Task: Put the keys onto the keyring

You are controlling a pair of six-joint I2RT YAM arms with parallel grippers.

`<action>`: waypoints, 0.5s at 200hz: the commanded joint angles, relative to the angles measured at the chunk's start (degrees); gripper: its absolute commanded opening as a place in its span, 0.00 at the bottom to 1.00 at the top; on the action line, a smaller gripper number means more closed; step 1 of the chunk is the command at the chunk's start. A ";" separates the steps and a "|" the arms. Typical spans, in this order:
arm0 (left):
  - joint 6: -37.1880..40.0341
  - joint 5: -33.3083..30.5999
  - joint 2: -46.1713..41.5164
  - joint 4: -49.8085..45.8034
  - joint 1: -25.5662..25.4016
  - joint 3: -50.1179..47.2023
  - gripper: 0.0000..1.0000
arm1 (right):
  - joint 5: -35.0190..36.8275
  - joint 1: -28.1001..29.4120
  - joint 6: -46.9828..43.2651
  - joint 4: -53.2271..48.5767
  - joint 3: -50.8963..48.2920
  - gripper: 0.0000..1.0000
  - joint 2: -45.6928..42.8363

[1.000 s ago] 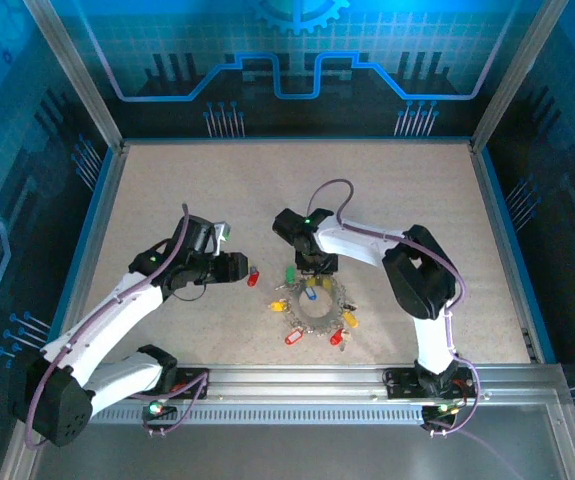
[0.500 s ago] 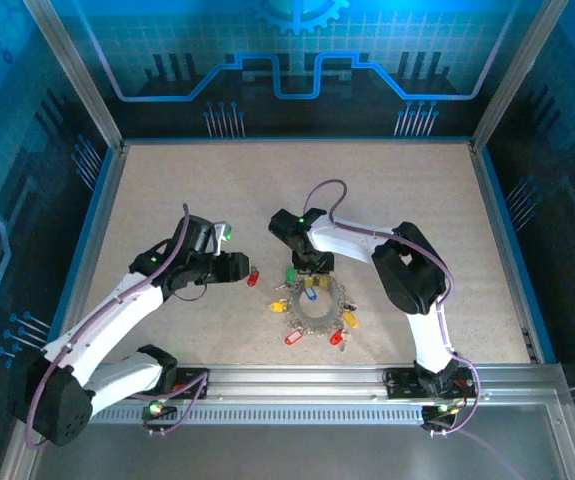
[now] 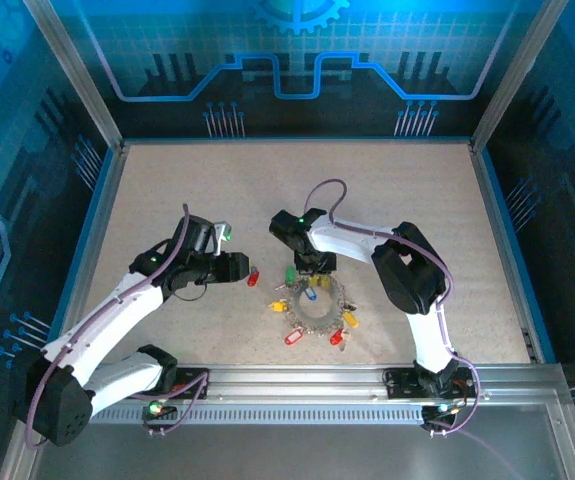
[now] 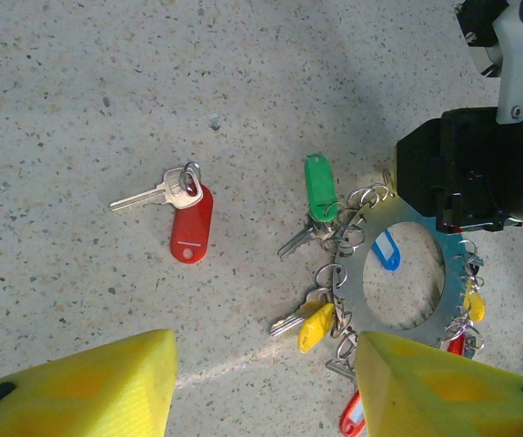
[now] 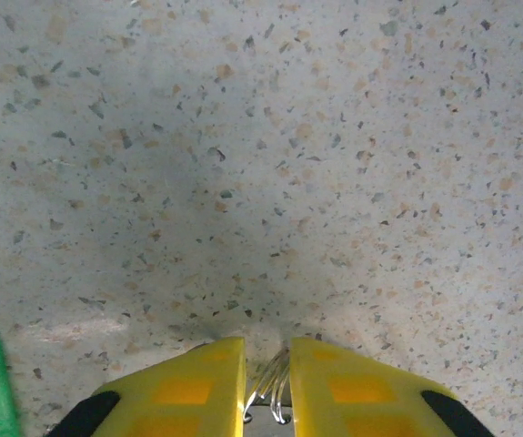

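Jaws of the right gripper [image 5: 267, 350] nearly closed, around a wire loop [image 5: 275, 387] at the far edge of the keyring [image 4: 353, 289]; its arm has shifted slightly left. Left gripper [image 4: 263, 355] unchanged, open above the red key [image 4: 191, 228].

Keyring [image 4: 397, 335] amid keys [image 4: 319, 187] (red one apart)
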 commanded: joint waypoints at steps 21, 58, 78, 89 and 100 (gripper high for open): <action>0.31 1.64 0.17 -0.67 0.44 -0.59 0.56 | 1.41 0.82 -0.04 -1.66 -0.57 0.17 0.38; 0.25 1.72 0.18 -0.53 0.48 -0.93 0.55 | 1.24 0.76 -0.14 -2.06 -0.40 0.18 0.73; 0.05 1.97 0.18 -0.23 0.44 -1.07 0.56 | 1.34 0.76 -0.16 -2.51 -0.39 0.18 1.13; -0.03 2.16 0.17 -0.01 0.46 -1.24 0.56 | 1.61 0.84 0.13 -2.59 -0.60 0.17 1.16; -0.15 2.12 0.13 0.12 0.47 -1.37 0.55 | 1.99 0.80 0.42 -2.43 -0.97 0.16 0.99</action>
